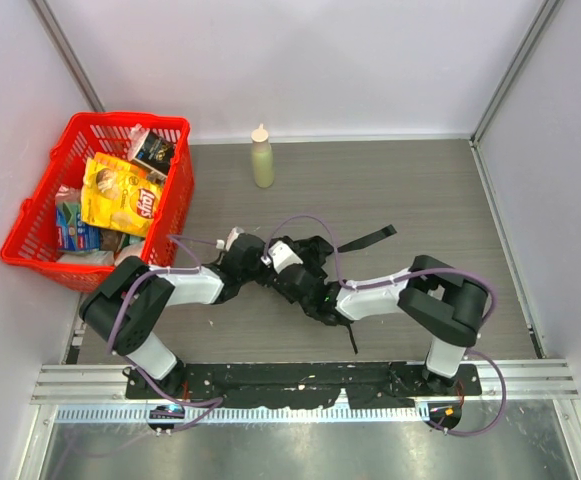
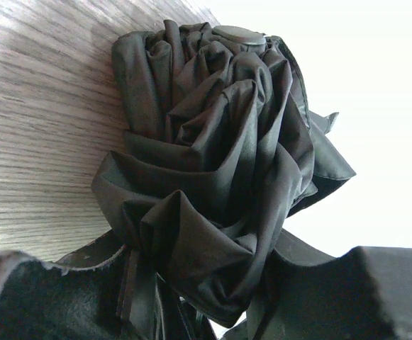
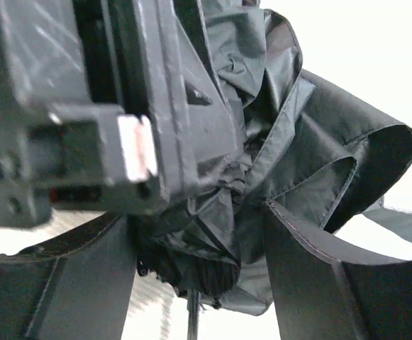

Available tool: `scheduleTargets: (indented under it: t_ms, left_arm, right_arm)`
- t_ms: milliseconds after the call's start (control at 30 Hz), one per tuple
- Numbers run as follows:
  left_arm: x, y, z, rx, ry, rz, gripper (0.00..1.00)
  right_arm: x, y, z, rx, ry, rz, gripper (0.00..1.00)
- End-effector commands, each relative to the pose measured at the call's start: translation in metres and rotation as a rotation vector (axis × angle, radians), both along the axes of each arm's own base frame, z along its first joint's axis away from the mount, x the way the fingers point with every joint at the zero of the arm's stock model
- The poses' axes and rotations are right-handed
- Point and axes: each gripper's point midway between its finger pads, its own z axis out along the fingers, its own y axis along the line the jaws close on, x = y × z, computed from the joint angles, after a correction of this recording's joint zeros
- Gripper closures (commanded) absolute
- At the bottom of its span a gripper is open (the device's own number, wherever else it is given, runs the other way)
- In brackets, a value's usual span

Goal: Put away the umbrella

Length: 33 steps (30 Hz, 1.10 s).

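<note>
Umbrella [image 2: 213,163] lying on table [image 1: 420,190] centre. Left gripper [image 2: 198,283] pinching its bunched folds; right gripper [image 3: 198,234] straddling it wide, grip unclear. Risk: loose folds slipping out, unfurling; strap [image 1: 368,238] trailing at two o'clock, snagging.

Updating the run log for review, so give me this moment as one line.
umbrella: bunched, over table | left gripper: closed on its fabric | right gripper: open, astride it | strap: loose

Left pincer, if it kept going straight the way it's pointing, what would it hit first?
The umbrella: its bunched black fabric sits between the fingers of the left pincer, filling the way ahead. Whether they touch it is unclear.
</note>
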Motion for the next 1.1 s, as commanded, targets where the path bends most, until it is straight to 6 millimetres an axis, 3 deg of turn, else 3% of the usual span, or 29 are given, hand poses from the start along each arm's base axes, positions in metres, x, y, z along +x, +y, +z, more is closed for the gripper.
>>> scheduleTargets:
  t_ms: [0,33,100,133,167,200,233,267,333,400,500,633,800,933,967,1067]
  left_arm:
    - [-0.077,0.062,-0.091,0.309,0.332,-0.034,1.0]
    - [-0.076,0.061,-0.09,0.309,0.328,-0.035,1.0]
    - [-0.077,0.061,-0.091,0.305,0.332,-0.038,1.0]
    - [-0.075,0.06,-0.09,0.301,0.329,-0.034,1.0]
    - [-0.077,0.061,-0.092,0.305,0.331,-0.039,1.0]
    - [-0.075,0.059,-0.09,0.301,0.322,-0.041,1.0]
    - [-0.075,0.059,-0.091,0.303,0.322,-0.044,1.0]
    - [-0.074,0.06,-0.091,0.307,0.319,-0.042,1.0]
    - [-0.07,0.059,-0.089,0.306,0.297,-0.047,0.93]
    - [-0.067,0.059,-0.087,0.302,0.277,-0.044,0.7]
    - [-0.063,0.058,-0.084,0.305,0.25,-0.044,0.44]
    - [-0.055,0.068,-0.082,0.374,0.232,-0.044,0.29]
    - [-0.049,0.078,-0.081,0.452,0.216,-0.044,0.24]
    - [-0.045,0.078,-0.088,0.464,0.209,-0.039,0.27]
    - [-0.042,0.076,-0.09,0.461,0.211,-0.039,0.31]
    - [-0.045,0.073,-0.096,0.457,0.231,-0.052,0.54]
  right_arm:
    - [0.028,-0.007,0.009,-0.03,-0.154,-0.145,0.35]
    - [0.028,-0.006,0.005,-0.02,-0.15,-0.15,0.37]
    - [0.024,-0.004,-0.011,-0.015,-0.113,-0.14,0.53]
    - [0.022,0.0,-0.017,0.016,-0.083,-0.131,0.7]
    - [0.019,0.0,-0.023,0.039,-0.054,-0.137,0.77]
    - [0.015,0.003,-0.029,0.055,-0.02,-0.124,0.94]
    - [0.008,0.002,-0.033,0.082,0.01,-0.116,0.99]
    - [0.0,0.013,-0.033,0.144,0.044,-0.063,0.99]
    - [-0.012,0.014,-0.036,0.21,0.088,-0.028,0.99]
    - [-0.019,0.015,-0.035,0.282,0.133,-0.003,0.99]
    - [-0.028,0.017,-0.03,0.391,0.214,0.042,0.99]
    - [-0.033,0.024,-0.016,0.562,0.321,0.123,0.99]
    - [-0.04,0.026,-0.004,0.748,0.466,0.199,0.99]
    - [-0.046,0.034,0.005,0.872,0.572,0.271,0.99]
    - [-0.045,0.038,0.011,0.914,0.582,0.279,0.99]
    - [-0.048,0.043,0.005,0.959,0.664,0.287,0.99]
